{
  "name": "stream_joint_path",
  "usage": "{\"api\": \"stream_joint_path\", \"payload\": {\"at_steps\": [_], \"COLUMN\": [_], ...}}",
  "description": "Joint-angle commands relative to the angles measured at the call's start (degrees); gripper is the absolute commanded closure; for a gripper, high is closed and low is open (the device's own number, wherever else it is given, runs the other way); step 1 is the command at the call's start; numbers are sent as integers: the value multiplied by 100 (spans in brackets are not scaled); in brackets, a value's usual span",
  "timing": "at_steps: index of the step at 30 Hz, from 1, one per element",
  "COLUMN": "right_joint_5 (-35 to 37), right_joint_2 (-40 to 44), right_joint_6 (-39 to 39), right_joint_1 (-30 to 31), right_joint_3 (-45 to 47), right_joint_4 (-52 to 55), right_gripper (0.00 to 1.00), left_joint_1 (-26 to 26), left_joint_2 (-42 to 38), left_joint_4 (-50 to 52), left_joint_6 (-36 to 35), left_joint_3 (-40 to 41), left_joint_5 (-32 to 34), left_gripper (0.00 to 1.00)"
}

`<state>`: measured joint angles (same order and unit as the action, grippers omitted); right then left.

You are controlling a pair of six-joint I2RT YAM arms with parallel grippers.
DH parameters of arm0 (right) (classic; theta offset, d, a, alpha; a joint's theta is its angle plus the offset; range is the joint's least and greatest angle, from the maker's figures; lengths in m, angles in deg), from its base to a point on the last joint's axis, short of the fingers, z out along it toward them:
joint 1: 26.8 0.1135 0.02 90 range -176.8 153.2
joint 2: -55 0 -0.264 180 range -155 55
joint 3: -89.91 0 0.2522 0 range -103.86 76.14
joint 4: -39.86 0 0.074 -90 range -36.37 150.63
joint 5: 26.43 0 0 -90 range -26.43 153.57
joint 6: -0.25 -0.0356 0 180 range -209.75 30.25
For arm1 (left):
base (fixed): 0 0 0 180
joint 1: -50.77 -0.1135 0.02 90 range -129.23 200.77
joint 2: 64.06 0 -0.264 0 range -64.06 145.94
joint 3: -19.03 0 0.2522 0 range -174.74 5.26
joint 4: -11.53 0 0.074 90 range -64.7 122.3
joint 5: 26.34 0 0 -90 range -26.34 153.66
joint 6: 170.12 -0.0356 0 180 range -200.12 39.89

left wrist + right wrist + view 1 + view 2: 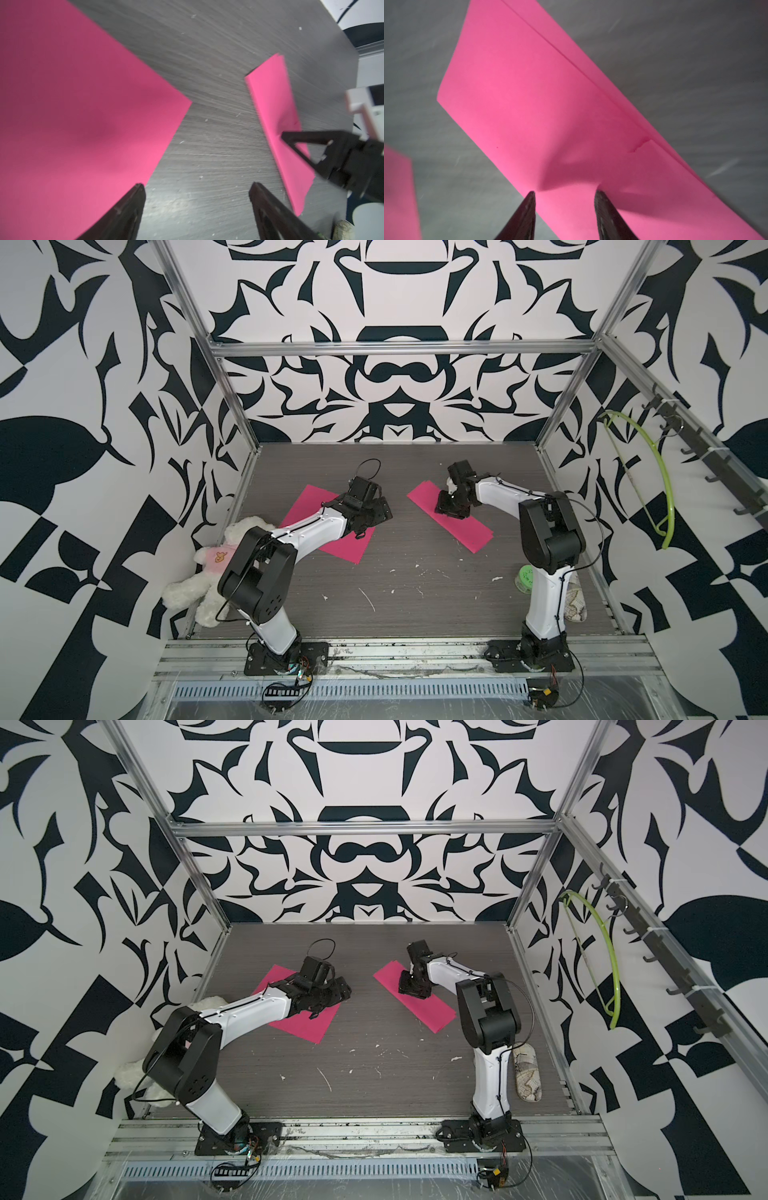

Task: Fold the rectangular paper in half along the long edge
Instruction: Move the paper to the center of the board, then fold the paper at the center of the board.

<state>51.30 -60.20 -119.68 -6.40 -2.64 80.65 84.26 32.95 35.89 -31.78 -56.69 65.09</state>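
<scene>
The tabletop [395, 531] is dark grey with a fine wood grain. Its front half is marked with white flecks and a longer white scratch [368, 599]. Walls [399, 294] printed with bold black-and-white shapes close it in on three sides, behind an aluminium frame [399, 349]. The two arm bases are bolted to a metal rail [395, 649] along the front edge.

Two pink papers lie on the far half of the tabletop, well apart. The sheet [349, 547] is flat and unfolded on the left, partly under the left arm. The strip [469, 531], on the right, is long and narrow and already doubled over, its two layers showing along one long edge in the right wrist view [529, 93].

The right end effector [564, 191] has its tips down on the strip, jaws partly apart, and the paper puckers between them. The left end effector [197, 184] hovers over bare tabletop between the papers, just off the sheet's corner. Its jaws are spread wide and it grips nothing.

A white plush toy [199, 589] slumps at the left edge. A clear jar with a green lid and a slipper [527, 1073] lie near the right arm's base. A green hanger [668, 502] hangs from a hook rail [706, 443] on the right wall.
</scene>
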Motion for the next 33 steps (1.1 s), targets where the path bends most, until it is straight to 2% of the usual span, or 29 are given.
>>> {"api": "stream_joint_path", "payload": {"at_steps": [1,5,7,9,12,16,21,28,33], "right_joint_5": [-504,-616,-738,-967,-1038,-1099,-1135,-1395,-1577], "right_joint_2": [158,146,203,293,305,352,471,600,679], "right_joint_6": [-33,105,119,110,36,-36,-113,-201,-160], "right_joint_1": [376,632,673,678,678,683,677,704,834], "right_joint_3": [90,229,332,489,554,611,746,923,1030], "right_joint_4": [42,67,-60,-331,-469,-637,-817,-1020,-1007], "right_gripper": [55,67,70,77,81,82,82,81,75], "left_joint_1": [113,266,358,441,543,622,623,614,597], "left_joint_2": [213,482,671,931,1343,1531,1522,1912,2019], "left_joint_4": [-52,-135,-216,-284,-214,-215,-259,-211,-164], "left_joint_6": [-88,-57,-22,34,108,258,381,347,353], "left_joint_3": [-325,-663,-833,-1014,-1291,-1211,-766,-679,-617], "left_joint_5": [-210,-463,-621,-809,-966,-952,-810,-673,-598], "left_gripper": [16,26,32,40,56,70,77,77,77]}}
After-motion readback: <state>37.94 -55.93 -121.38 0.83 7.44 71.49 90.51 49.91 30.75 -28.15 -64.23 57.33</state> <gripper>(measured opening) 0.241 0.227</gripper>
